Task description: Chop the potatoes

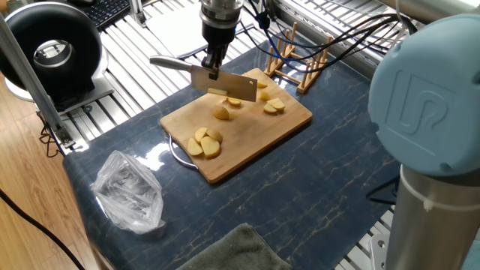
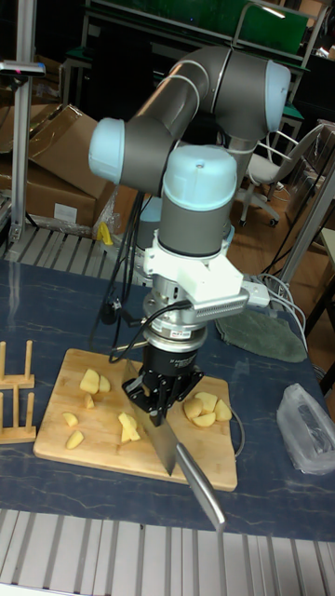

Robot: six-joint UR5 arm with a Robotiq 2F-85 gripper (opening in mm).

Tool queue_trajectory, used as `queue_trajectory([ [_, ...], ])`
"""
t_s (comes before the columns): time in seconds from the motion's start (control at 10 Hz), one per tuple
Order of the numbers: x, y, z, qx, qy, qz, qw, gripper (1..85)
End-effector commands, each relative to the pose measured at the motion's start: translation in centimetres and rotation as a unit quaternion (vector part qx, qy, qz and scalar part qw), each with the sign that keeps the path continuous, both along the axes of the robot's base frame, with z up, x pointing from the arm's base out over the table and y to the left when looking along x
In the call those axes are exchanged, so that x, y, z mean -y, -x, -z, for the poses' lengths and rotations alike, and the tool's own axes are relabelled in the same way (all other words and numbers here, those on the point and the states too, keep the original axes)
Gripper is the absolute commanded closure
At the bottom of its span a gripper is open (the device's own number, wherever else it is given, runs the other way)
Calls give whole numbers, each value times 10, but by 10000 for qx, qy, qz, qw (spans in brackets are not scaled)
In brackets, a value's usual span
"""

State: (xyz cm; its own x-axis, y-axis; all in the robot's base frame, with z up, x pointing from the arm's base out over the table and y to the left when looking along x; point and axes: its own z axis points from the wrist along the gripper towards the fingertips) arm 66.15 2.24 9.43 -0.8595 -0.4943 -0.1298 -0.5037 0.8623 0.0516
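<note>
A bamboo board (image 1: 294, 120) carries the potatoes as pale yellow pieces: a cluster at the near left (image 1: 204, 143), one piece in the middle (image 1: 221, 113), another just behind it (image 1: 235, 101), and more on the right (image 1: 274, 106). My gripper (image 1: 212, 66) hangs over the board's back left part, shut on the top of a cleaver's blade. The broad blade (image 1: 229, 86) is held just above the middle pieces. In the tall fixed view the gripper (image 2: 160, 399) holds the knife (image 2: 167, 447) edge-down between potato pieces (image 2: 127, 426) and a cluster (image 2: 207, 407) on the board (image 2: 102, 449).
A wooden rack (image 1: 294, 56) stands behind the board's right corner. A crumpled plastic bag (image 1: 127, 191) lies at the front left, a grey-green towel (image 1: 232, 251) at the front edge. A black round device (image 1: 52, 49) sits at the far left. Cables run in front of the rack.
</note>
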Motion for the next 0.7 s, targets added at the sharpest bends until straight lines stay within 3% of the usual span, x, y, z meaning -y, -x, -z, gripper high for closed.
queue_trajectory([
  [0.0,6,-7,8,126,-22,-58,9999,847],
  [0.6,4,-1,0,48,-54,-51,10000,847],
])
